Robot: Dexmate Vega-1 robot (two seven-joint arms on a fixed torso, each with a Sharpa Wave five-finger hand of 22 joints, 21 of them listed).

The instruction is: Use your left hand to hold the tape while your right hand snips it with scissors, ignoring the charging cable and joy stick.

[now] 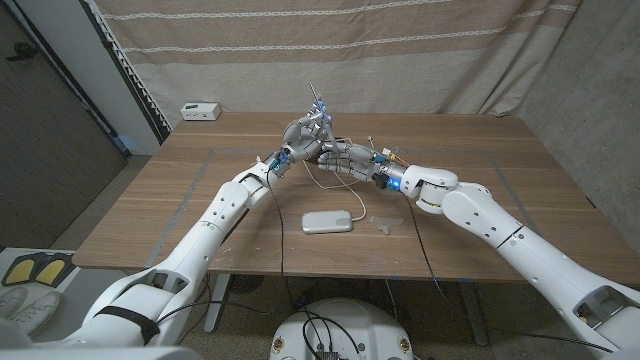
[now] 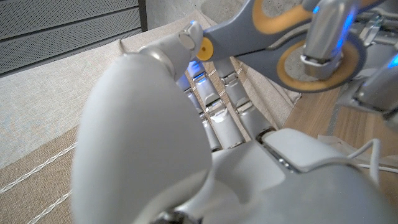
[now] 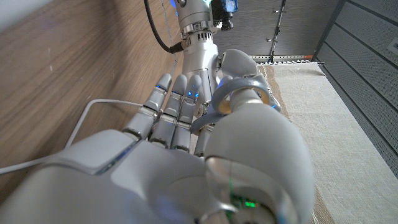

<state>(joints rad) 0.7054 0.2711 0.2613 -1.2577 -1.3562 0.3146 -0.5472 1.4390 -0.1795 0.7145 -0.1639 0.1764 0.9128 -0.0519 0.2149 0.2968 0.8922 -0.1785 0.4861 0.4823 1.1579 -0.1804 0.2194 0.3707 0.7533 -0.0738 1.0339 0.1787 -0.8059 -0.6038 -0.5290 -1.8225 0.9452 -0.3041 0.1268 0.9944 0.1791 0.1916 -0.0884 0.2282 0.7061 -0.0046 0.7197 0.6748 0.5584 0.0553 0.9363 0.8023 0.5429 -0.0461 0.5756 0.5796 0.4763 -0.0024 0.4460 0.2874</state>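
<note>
Scissors [image 1: 318, 112] gripped in left hand, blades up, raised mid-table for snipping. Right hand met against scissors, thumb through a handle loop; tape itself not discernible. Charging cable [image 1: 330, 180] left lying below scissors, untouched

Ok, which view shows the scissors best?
The left wrist view: the scissors show their grey-and-yellow handles and pivot up close. The head view shows small upright blades above both robot hands; the right wrist view, a grey handle loop.

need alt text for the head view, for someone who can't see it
Two white robot arms meet above the middle of a wooden table, the left hand holding scissors that point upward beside the right hand. A flat white device with a thin white cable lies nearer the front edge.
</note>
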